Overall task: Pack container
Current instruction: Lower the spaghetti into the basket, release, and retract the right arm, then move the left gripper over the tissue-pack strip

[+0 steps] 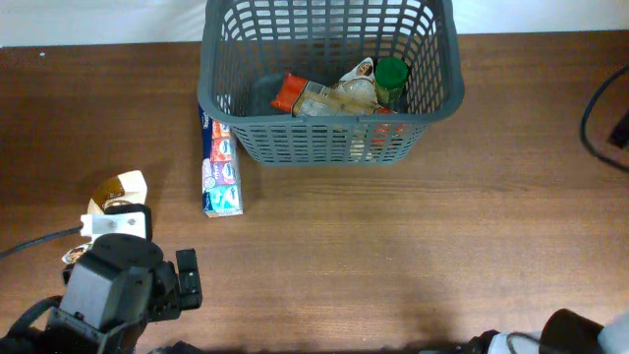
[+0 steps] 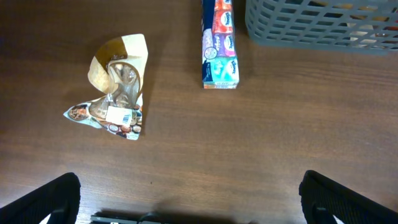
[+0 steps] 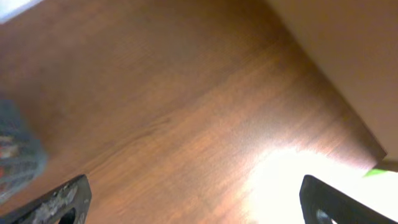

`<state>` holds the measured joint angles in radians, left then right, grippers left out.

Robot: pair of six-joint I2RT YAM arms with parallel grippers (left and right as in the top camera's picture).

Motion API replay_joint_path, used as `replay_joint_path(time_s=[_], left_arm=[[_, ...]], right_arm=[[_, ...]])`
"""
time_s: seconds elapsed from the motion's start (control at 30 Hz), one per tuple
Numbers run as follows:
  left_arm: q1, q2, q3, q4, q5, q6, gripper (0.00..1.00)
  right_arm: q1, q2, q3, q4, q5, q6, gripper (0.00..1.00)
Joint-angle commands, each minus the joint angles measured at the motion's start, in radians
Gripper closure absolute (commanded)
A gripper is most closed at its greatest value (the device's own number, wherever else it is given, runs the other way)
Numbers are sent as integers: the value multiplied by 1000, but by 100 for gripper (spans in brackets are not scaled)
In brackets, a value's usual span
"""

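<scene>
Sitting at the far middle of the wooden table (image 1: pixel 442 226) in the overhead view, the container (image 1: pixel 324 146) holds an orange packet (image 1: pixel 293 93) and a green-capped bottle (image 1: pixel 391 73), among other goods too jumbled to name. A long multicoloured pack (image 1: pixel 221 167) lies on the table against the container's left near corner. A crumpled pouch (image 1: pixel 120 187) lies well to the left, just beyond the left arm (image 1: pixel 113 290) at the near left edge.

From the left wrist, the left gripper (image 2: pixel 199 200) stands wide with nothing between its fingers (image 2: pixel 43 199); the pouch lies far left, the pack far centre, and the container's slatted wall fills the far right corner.

From the right wrist, the right gripper (image 3: pixel 199 202) is spread wide and empty over bare wood; a blurred grey shape (image 3: pixel 15 155) sits at the left edge, too soft to identify
</scene>
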<state>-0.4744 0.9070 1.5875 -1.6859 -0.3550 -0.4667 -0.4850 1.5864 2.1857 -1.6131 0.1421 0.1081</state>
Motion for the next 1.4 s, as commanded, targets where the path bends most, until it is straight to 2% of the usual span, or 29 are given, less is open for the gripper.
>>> replay_joint_path(time_s=[0.0, 0.2, 0.43, 0.67, 0.87, 1.03, 1.13, 1.23, 1.37], left_arm=[[6, 2, -3, 2, -15, 12, 0], [6, 2, -3, 2, 40, 12, 0], [6, 2, -3, 27, 53, 12, 0], [6, 62, -3, 80, 69, -55, 0], [6, 229, -3, 81, 112, -12, 0], [13, 290, -3, 122, 121, -10, 1], [74, 275, -3, 142, 132, -7, 1], [176, 257, -3, 151, 175, 49, 1], [373, 264, -3, 195, 407, 203, 1]], right_arm=[[-22, 26, -164, 77, 24, 4, 1], [-22, 44, -388, 187, 27, 5, 1], [-22, 46, -534, 266, 27, 5, 1], [-20, 47, -560, 268, 27, 5, 1], [-20, 47, -560, 268, 27, 5, 1], [-20, 47, -560, 268, 27, 5, 1], [-20, 47, -560, 268, 27, 5, 1], [-20, 47, -560, 268, 27, 5, 1], [-20, 47, -560, 268, 27, 5, 1]])
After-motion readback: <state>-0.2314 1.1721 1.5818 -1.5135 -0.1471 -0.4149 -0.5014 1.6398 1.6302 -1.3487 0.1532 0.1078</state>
